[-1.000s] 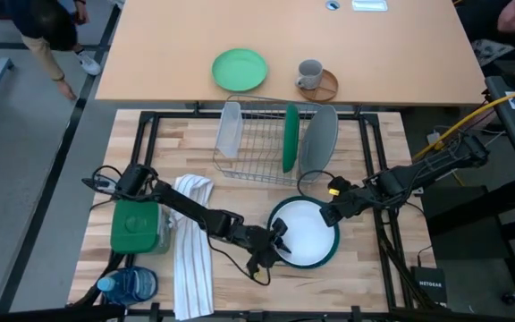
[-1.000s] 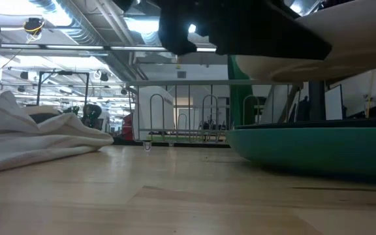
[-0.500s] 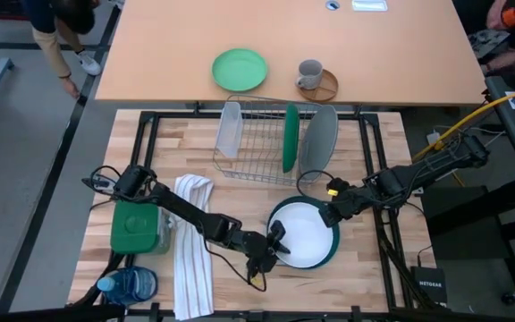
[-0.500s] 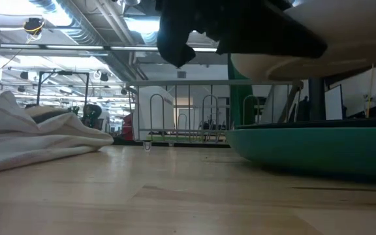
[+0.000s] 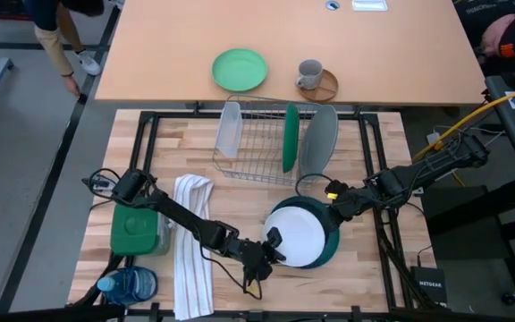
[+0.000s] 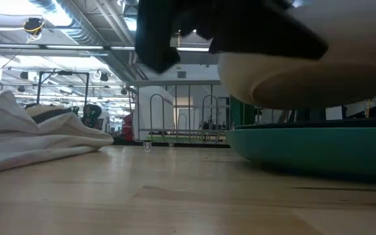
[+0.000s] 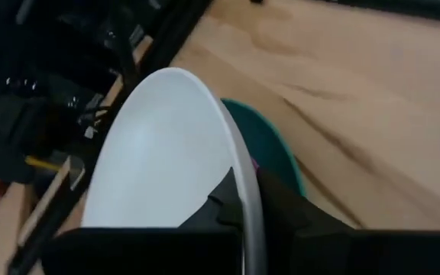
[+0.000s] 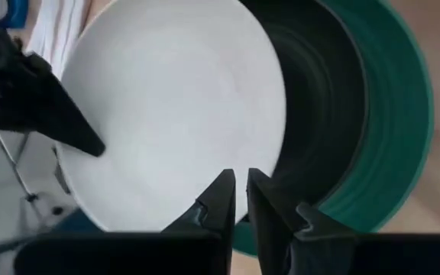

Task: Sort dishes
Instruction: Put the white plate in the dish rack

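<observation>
A light grey plate (image 5: 299, 236) hangs above a charcoal plate (image 8: 323, 99) that lies in a teal-green plate (image 5: 329, 252) at the table's near middle. My left gripper (image 5: 273, 245) is shut on the light grey plate's near-left rim. My right gripper (image 5: 333, 213) stands at that plate's right rim, its fingers (image 8: 224, 195) a narrow gap apart; whether they touch it I cannot tell. A dark green plate (image 5: 290, 139) and a grey one (image 5: 319, 138) stand on edge in the wire rack (image 5: 256, 148). My left gripper pinches the light grey plate's rim (image 7: 244, 164) between its two fingers, at the plate's near-left side. The fingers come from the table's left, slanting down. In the low view the plate's underside (image 6: 305, 78) is clear of the teal-green plate (image 6: 305, 147).
A striped towel (image 5: 193, 243), a green box (image 5: 135, 227) and a blue bottle (image 5: 129, 286) lie at the near left. On the far table are a small mint-green plate (image 5: 239, 69) and a grey mug (image 5: 309, 74). A person shows at the far left.
My left gripper has shut on the light grey plate's rim. The plate has shifted left, off the middle of the teal-green plate. My right gripper has stayed in place.
</observation>
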